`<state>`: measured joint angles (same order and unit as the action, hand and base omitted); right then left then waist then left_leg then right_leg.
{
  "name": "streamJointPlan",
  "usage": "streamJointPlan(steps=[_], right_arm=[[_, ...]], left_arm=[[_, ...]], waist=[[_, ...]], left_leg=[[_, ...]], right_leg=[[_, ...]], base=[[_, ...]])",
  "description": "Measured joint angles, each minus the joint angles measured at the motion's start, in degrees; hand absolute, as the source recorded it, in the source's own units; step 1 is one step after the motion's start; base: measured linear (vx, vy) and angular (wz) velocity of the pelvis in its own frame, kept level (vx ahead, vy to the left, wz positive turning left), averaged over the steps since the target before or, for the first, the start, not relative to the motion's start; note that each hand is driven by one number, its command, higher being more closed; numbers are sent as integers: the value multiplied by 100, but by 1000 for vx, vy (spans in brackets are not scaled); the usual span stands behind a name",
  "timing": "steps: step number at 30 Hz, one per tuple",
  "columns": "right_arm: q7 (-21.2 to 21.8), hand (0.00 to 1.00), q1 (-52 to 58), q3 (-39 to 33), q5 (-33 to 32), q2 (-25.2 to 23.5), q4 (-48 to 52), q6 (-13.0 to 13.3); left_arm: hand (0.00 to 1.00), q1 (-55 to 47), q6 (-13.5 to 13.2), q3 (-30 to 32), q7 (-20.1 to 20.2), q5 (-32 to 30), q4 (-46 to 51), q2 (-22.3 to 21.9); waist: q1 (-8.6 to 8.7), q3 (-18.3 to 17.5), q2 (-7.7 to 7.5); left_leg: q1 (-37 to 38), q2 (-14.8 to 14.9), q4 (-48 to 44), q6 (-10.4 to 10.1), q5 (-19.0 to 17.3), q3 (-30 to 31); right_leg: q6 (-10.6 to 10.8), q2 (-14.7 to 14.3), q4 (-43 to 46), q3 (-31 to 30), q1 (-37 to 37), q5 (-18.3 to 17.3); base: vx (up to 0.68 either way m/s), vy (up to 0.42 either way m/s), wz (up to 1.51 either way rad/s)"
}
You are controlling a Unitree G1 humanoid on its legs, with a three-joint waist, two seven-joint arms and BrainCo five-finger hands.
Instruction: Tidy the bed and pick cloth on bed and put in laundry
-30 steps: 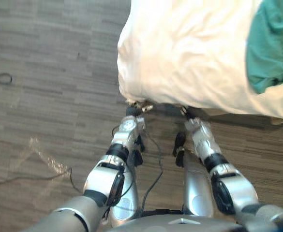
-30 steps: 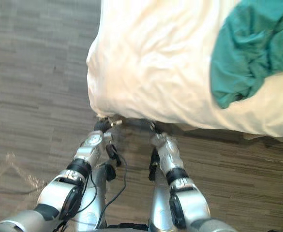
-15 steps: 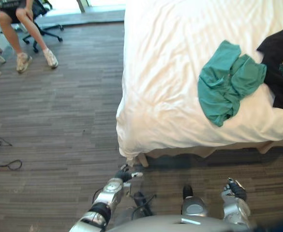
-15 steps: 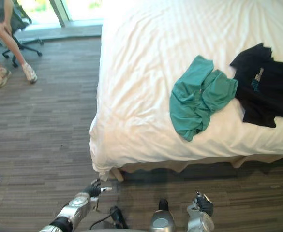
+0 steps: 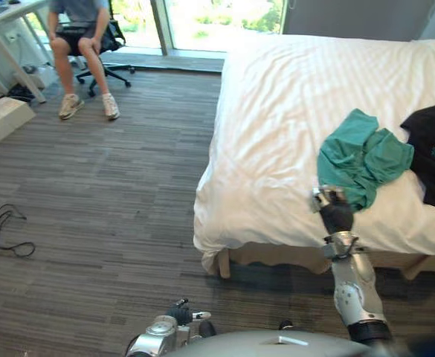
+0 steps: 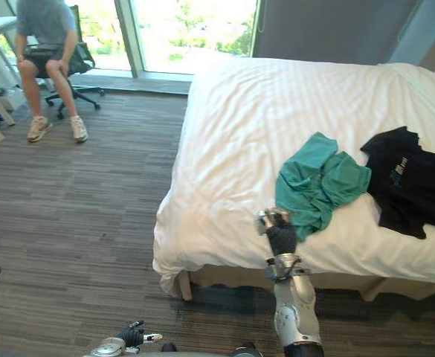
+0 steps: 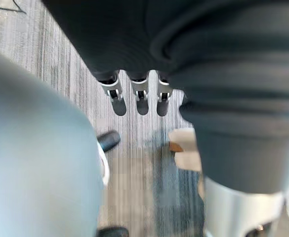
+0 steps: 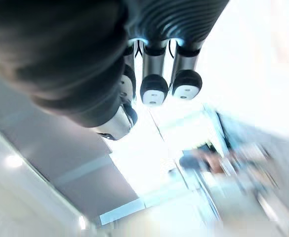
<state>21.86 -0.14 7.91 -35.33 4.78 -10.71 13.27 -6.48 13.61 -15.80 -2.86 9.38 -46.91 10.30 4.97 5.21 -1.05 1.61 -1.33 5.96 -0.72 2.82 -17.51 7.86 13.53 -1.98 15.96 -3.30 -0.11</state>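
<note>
Bed point(image 5: 276, 141): white sheet, mostly smooth, lightly wrinkled toward the near corner. Person point(image 5: 79, 44): seated on a chair across the floor, well apart from the work. Black cloth point(image 5: 434, 152): lying flat on the bed at my far right. Teal cloth point(image 5: 360, 158): crumpled in folds on the sheet, beside the black one and touching it, near the bed's front edge. My right hand point(image 5: 334, 212) is up in front of that edge, just below the teal cloth, not touching it as far as I can judge; its fingers point(image 8: 154, 89) are loosely extended side by side, holding nothing. My left hand point(image 5: 178, 312) hangs low over the floor, its fingers point(image 7: 142, 96) straight and empty. Risks, as I judge them: closing low on the cloth could pinch the sheet with it and drag the bed untidy; catching a single fold could let the rest trail and slip to the floor; a wide sweep could snag the black cloth.
</note>
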Motion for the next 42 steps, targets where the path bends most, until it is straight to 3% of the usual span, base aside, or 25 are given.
streamJointPlan(steps=[1, 3, 6, 9, 11, 13, 15, 20, 25, 29, 33, 38, 39, 42], right_arm=[[-7, 100, -147, 176, 1, 28, -64, -13], [-167, 100, -1038, 580, 1, 51, -377, -26], [-836, 100, -3070, 545, -2, 44, -1267, 27], [-1239, 100, -4307, 187, -244, 53, -1810, 116], [-1376, 100, -4619, 53, -424, 95, -1942, 237], [-1415, 100, -4761, 106, -616, 85, -1804, 567], [-1484, 100, -4714, 190, -626, 26, -1649, 729], [-1635, 100, -4328, 145, -709, -180, -986, 1148], [-1545, 100, -3481, -275, -1001, -180, -444, 1479], [-1346, 100, -2780, -736, -1642, -156, -254, 1544], [-1352, 100, -1671, -1883, -2504, -147, -835, 1493], [-1286, 100, -582, -2192, -2562, -131, -960, 1251], [-1284, 0, -358, -2198, -2350, -132, -1154, 1066], [-1287, 0, -74, -2200, -1628, -216, -1737, 700]], left_arm=[[0, 55, -3, -7, -25, 0, 34, -17], [0, 483, -5, -12, -214, 69, 86, -105], [0, 1836, -108, 27, -482, 400, 34, -33], [0, 2953, -398, 277, -612, 694, -195, 8], [0, 3357, -564, 338, -662, 813, -280, 11], [0, 3815, -746, 405, -890, 993, -383, -18], [0, 3922, -805, 531, -1098, 1105, -379, -135], [0, 3926, -800, 1056, -1598, 1253, -86, -558], [0, 3643, -756, 1370, -1756, 1245, 279, -726], [0, 3549, -762, 1520, -1754, 1245, 350, -654], [0, 3449, -794, 1589, -1708, 1243, 412, -669], [0, 2978, -843, 1496, -1683, 1231, 393, -667], [0, 2827, -935, 1355, -1585, 1188, 340, -677], [0, 2491, -1078, 1237, -1468, 1115, 217, -692]], waist=[[-33, 21, 33], [-216, 441, 167], [-337, 1532, 284], [-451, 2184, 279], [-480, 2215, 286], [-450, 2247, 308], [-447, 2253, 313], [-432, 2301, 297], [-436, 2357, 284], [-426, 2364, 240], [-367, 2379, 206], [-184, 2370, 121], [-159, 2359, 103], [-156, 2172, -9]], left_leg=[[-114, 15, -2, -6, 3, 41], [-522, -25, -13, -28, 68, 187], [-1316, 28, -39, -35, 451, 288], [-1902, 103, -116, 148, 702, 287], [-2355, 118, -258, 198, 736, 287], [-2864, 127, -516, 230, 752, 288], [-3082, 137, -776, 281, 713, 273], [-3733, 294, -1458, 244, 244, 222], [-3738, 475, -1587, 236, 190, -69], [-3658, 604, -1731, 249, 45, -330], [-3519, 780, -2090, 229, -266, -515], [-2937, 973, -2309, 115, -646, -743], [-2671, 1015, -2306, 60, -731, -798], [-2318, 1060, -2230, -27, -826, -871]], right_leg=[[-2, 15, 60, -18, 150, -1], [-13, 52, 340, -116, 703, -6], [-153, 23, 641, -110, 1533, 150], [-207, -47, 724, -109, 2076, 374], [-206, -38, 796, -111, 2490, 395], [-206, 6, 939, -128, 2946, 396], [-265, 55, 1190, -244, 3200, 322], [-335, 103, 2171, -433, 4029, -182], [-423, -5, 2181, -596, 4105, -214], [-428, -139, 1964, -786, 4027, -44], [-395, -257, 1811, -964, 3788, 38], [-393, -366, 1796, -1168, 3281, -65], [-407, -404, 1796, -1195, 3050, -145], [-411, -453, 1796, -1220, 2773, -284]], base=[[-83, 28, 0], [-107, 43, 2], [-168, 23, 29], [-87, -32, 13], [2, -34, 12], [44, -21, 6], [41, -27, -5], [-31, -39, -3], [-42, -16, -16], [22, -13, -40], [74, -28, -33], [104, -22, -40], [91, -20, -23], [146, -42, -16]])
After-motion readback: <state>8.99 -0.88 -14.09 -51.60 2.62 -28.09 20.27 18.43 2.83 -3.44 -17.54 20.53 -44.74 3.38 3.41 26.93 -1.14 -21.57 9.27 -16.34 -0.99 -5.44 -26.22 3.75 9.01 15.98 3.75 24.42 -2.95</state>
